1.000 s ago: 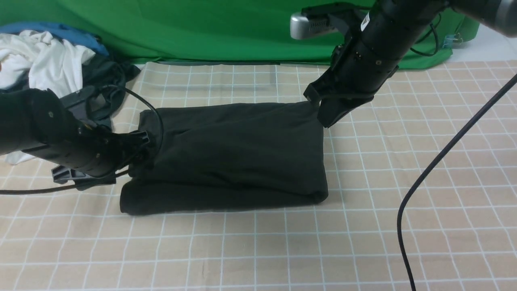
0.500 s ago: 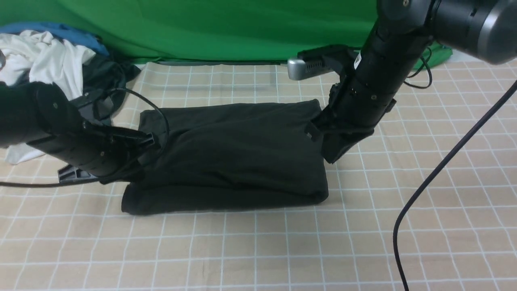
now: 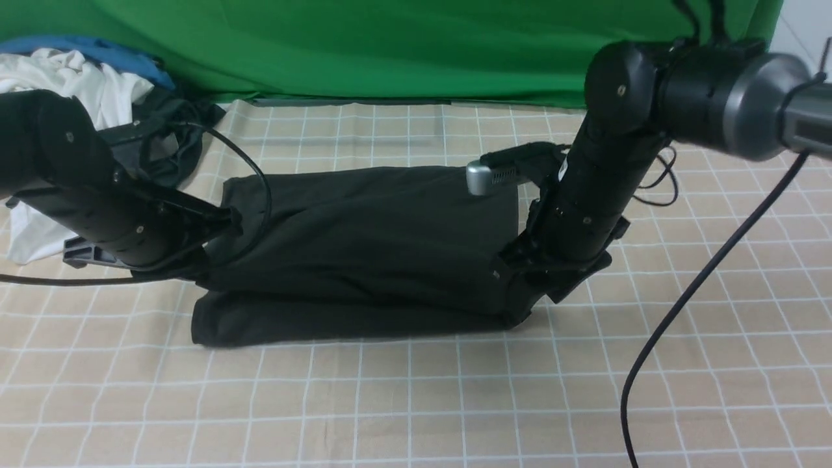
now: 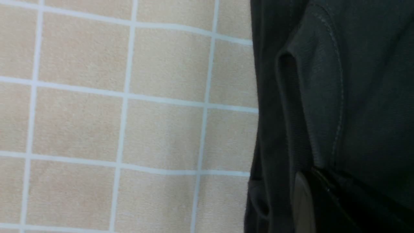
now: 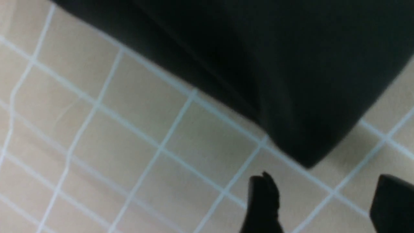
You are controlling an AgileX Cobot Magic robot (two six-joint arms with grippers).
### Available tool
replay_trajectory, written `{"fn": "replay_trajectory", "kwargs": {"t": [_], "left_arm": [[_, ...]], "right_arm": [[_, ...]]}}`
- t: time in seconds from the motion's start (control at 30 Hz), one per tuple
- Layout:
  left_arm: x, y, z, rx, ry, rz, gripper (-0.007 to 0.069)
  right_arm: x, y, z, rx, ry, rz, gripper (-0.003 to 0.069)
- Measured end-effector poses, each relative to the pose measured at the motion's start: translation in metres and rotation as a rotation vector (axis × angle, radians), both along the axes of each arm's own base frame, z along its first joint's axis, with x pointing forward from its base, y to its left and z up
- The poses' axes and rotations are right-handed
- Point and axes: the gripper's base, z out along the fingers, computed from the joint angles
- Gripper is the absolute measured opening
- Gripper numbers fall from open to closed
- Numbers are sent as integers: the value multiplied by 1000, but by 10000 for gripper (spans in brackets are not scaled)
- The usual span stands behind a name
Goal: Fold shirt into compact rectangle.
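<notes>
Pincers (image 3: 520,305) flank shirt (image 3: 364,240); clothes pile (image 3: 78,97) far-left.

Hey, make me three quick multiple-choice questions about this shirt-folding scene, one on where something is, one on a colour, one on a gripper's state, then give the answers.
1. Where is the pile of white and blue clothes?
A. Far left of the table
B. Near right corner
C. On top of the shirt

2. What colour is the backdrop?
A. Red
B. Green
C. Grey

3. How is the right gripper?
A. Shut on the shirt
B. Open, by the shirt's corner
C. Holding a white garment

Answers: A, the pile lies far left; B, the backdrop is green; B, the right gripper stands open with the shirt corner outside it.
</notes>
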Motion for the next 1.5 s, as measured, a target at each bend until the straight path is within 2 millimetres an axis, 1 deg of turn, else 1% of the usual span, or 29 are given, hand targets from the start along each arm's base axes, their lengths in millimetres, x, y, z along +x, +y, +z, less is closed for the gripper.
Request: {"fn": "replay_trajectory", "kwargs": {"t": [0.03,0.13,0.2,0.33,0.4,0.43,0.5,0.53,0.6,0.63,0.77,0.83,0.9,1.03,1.23,1.3,1.4,1.43,1.47,1.5], "left_arm": [[0,0,0,6,-3,-3,13],[1,0,0,6,-8,-3,13],[1,0,0,4,-9,-2,13],[1,0,0,4,-11,-1,13],[1,0,0,4,-12,-1,13],[1,0,0,4,-12,-1,13],[1,0,0,3,-12,0,13],[1,0,0,0,-12,1,13],[1,0,0,-2,-11,2,13],[1,0,0,-2,-11,2,13],[0,2,2,33,0,-19,13],[-1,5,3,72,11,-42,13],[-1,6,3,100,23,-70,13],[-2,6,5,112,21,-98,13],[-2,6,8,109,19,-103,13],[0,3,15,64,13,-74,13],[3,-6,28,-40,1,-53,13],[3,-8,29,-66,0,-57,13],[4,-17,31,-127,-5,-58,13],[4,-22,32,-153,-7,-64,13]], "right_arm": [[2,1,-5,4,-10,-9,491],[5,2,-9,10,-25,-19,497],[9,4,-14,17,-42,-30,501],[14,6,-23,28,-58,-51,494],[16,7,-28,35,-58,-56,447],[16,8,-30,37,-58,-55,407],[17,9,-35,37,-53,-49,309],[18,9,-37,39,-53,-45,230],[18,9,-37,42,-60,-27,139],[18,9,-35,43,-66,-22,127],[19,4,-28,49,-71,-19,133],[21,-3,-19,52,-66,-27,133],[23,-11,-15,48,-60,-38,133],[25,-20,-15,36,-42,-50,133],[23,-17,-16,26,-38,-34,133],[23,-17,-13,16,-32,-23,157],[26,-16,-1,7,-26,-60,207],[27,-16,0,7,-26,-67,212],[29,-13,10,17,-48,-81,223],[30,-10,15,22,-64,-80,224]]}}
